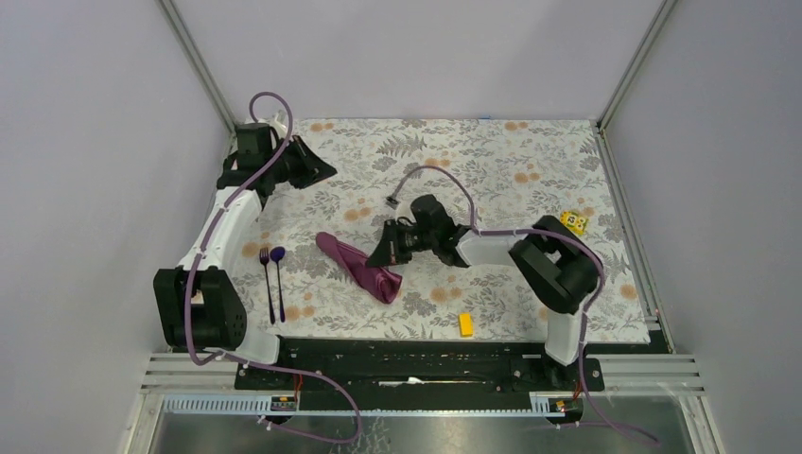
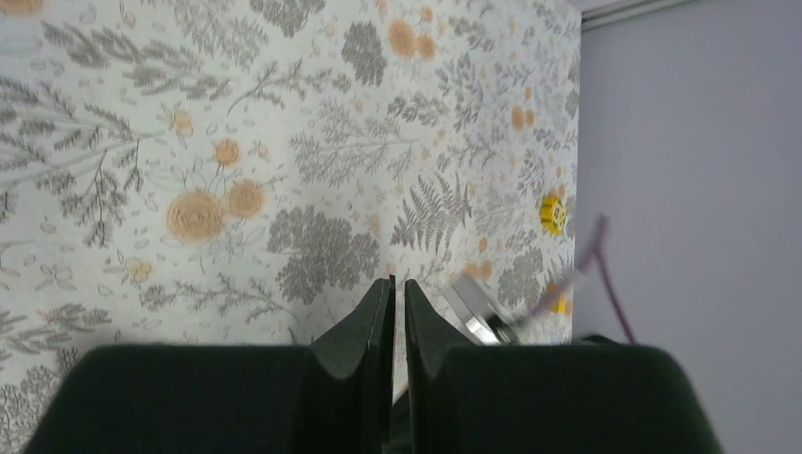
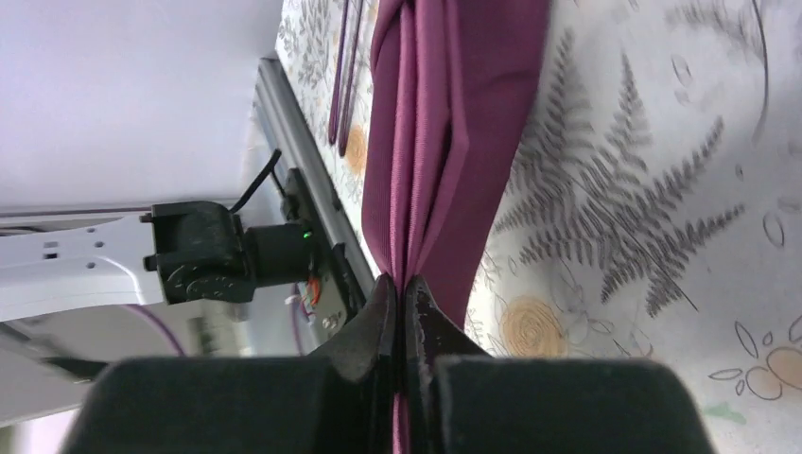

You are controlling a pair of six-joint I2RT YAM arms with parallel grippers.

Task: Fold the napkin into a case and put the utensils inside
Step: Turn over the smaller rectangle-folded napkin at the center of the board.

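While the left arm reaches out to the far left corner of the flowered table (image 1: pixel 511 180), its left gripper (image 1: pixel 331 170) hangs over bare cloth. The jaws are drawn almost together, with only a thin slit between them and nothing held, as the left wrist view (image 2: pixel 398 284) makes plain. Nearer the front, just beside that arm's base, the utensils (image 1: pixel 272 282) lie side by side on the table. They are two slim dark purple pieces with their heads pointing away from the arms, one of them a rounded spoon head. A little to their right, and apart from them, lies the napkin (image 1: pixel 357 267), gathered into a narrow plum strip that runs diagonally across the middle of the table. Its folds show as long lengthwise creases in the right wrist view (image 3: pixel 454 113). The right gripper (image 1: pixel 381 258) is clamped tight on the strip's near right end, with the cloth pinched between its fingertips (image 3: pixel 405 284). Further right, a small yellow block (image 1: pixel 466 324) sits near the front edge. Another yellow piece (image 1: pixel 573 223) rests close to the table's right side.
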